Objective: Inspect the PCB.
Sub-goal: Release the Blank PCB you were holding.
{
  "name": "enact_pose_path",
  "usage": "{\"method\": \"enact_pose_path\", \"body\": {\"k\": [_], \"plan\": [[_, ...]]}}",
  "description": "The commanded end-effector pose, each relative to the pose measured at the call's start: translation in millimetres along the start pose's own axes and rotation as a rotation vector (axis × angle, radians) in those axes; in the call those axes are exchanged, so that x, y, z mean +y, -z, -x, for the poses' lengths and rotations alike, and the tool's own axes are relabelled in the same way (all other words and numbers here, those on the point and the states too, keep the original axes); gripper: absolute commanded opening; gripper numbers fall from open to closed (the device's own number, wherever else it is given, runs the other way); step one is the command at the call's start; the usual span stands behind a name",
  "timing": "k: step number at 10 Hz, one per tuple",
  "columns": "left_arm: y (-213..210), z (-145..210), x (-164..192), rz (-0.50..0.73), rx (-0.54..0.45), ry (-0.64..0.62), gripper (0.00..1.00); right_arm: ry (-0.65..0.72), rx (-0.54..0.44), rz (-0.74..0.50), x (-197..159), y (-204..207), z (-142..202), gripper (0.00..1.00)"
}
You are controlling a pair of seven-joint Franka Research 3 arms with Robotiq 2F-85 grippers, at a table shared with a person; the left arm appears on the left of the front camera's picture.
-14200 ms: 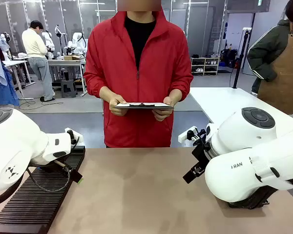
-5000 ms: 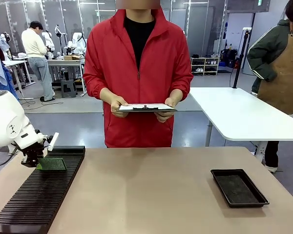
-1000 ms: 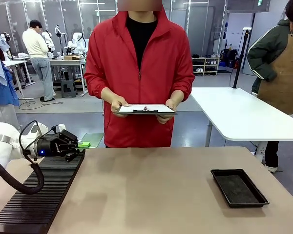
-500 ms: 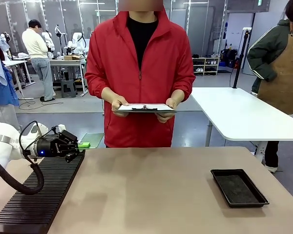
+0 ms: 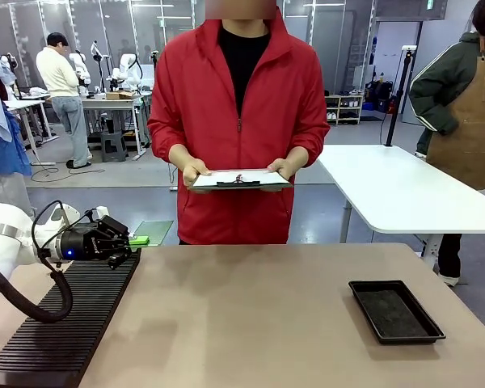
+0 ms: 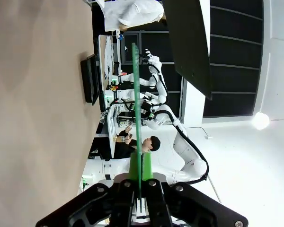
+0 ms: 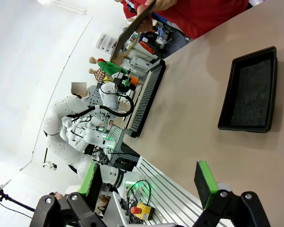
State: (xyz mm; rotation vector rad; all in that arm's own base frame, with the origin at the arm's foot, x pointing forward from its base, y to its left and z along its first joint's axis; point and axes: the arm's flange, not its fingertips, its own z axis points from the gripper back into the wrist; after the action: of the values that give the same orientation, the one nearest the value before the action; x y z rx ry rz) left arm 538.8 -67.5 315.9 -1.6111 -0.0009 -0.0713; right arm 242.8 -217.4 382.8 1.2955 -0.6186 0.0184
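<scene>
- While the left arm (image 5: 8, 238) lies level above the ribbed rack (image 5: 56, 331), the left gripper (image 5: 128, 242) pinches the PCB (image 5: 152, 233), roughly flat, at the table's (image 5: 250, 323) far left edge.
- At the middle, a person holds a clipboard (image 5: 241, 179) in both hands.
- On the right, a black tray (image 5: 430, 322) rests on the table.
- The right gripper (image 7: 149, 182) stands spread wide, holding nothing.

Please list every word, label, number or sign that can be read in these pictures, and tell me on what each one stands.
No text can be read in these pictures.
The clipboard in the person's hands: its paper is seen almost edge-on, nothing readable.
The PCB held in the left claw: any print is too small to tell.
</scene>
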Motion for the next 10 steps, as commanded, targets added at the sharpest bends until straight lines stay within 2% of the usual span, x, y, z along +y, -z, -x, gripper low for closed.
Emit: {"method": "enact_pose_path", "body": {"k": [1,10], "plan": [[0.8,0.7,-0.2,0.0,0.003,0.001,0.03,-0.014,-0.012,-0.011,0.7,0.1,-1.0,1.0],[0.8,0.7,-0.2,0.0,0.003,0.001,0.03,-0.014,-0.012,-0.011,0.7,0.1,-1.0,1.0]]}}
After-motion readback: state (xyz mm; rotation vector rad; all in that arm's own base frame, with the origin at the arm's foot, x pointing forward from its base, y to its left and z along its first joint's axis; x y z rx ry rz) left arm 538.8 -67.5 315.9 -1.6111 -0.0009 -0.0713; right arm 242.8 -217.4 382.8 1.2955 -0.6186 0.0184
